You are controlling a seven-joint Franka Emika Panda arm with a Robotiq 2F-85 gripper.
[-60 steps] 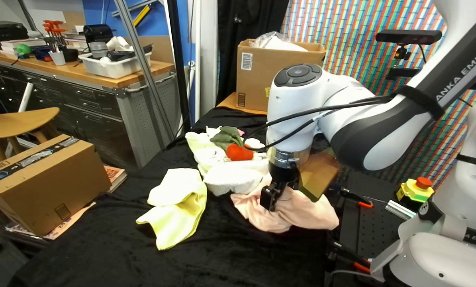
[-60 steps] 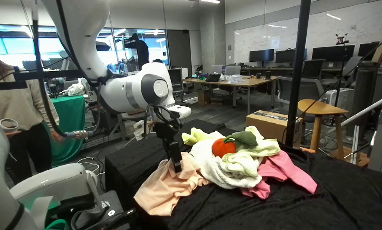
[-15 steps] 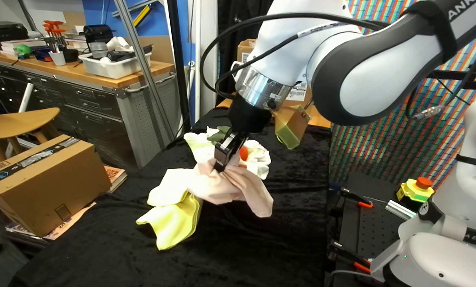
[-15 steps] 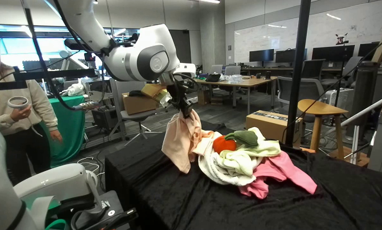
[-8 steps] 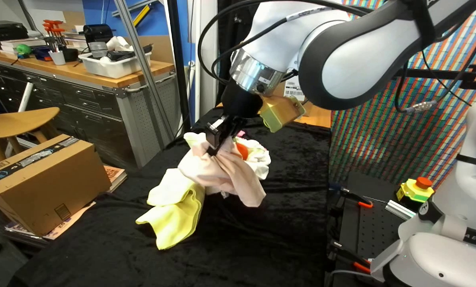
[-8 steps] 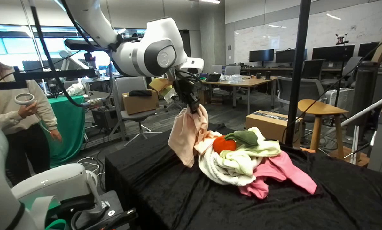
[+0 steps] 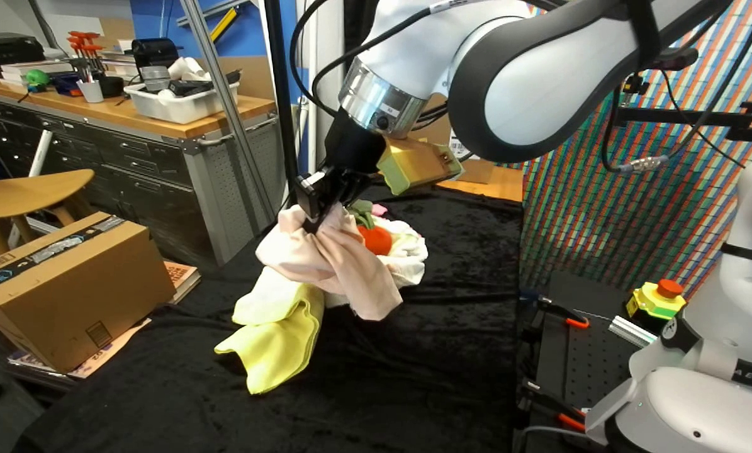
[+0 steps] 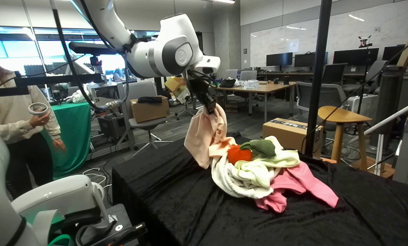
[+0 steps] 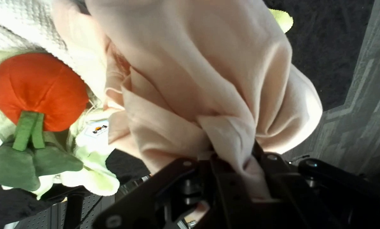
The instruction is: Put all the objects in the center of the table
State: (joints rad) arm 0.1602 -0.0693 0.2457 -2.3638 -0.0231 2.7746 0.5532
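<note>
While claw point(image 8: 210, 108) pinches peach cloth point(image 8: 200, 140), both have risen.

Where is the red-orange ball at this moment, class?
In an exterior view, the red-orange ball sits among the pale cloths, between the peach cloth at left and green leaves at right; in the wrist view, it's far left.

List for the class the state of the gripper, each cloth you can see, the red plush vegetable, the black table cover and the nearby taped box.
gripper, closed on the peach cloth
peach cloth, raised, hanging in folds
red plush vegetable, lying loose among the cloths
white towel, crumpled
pale green cloth, crumpled
pink cloth, wrinkled, partly covered
yellow-green cloth, loosely folded
black table cover, creased
taped cardboard box, closed
</note>
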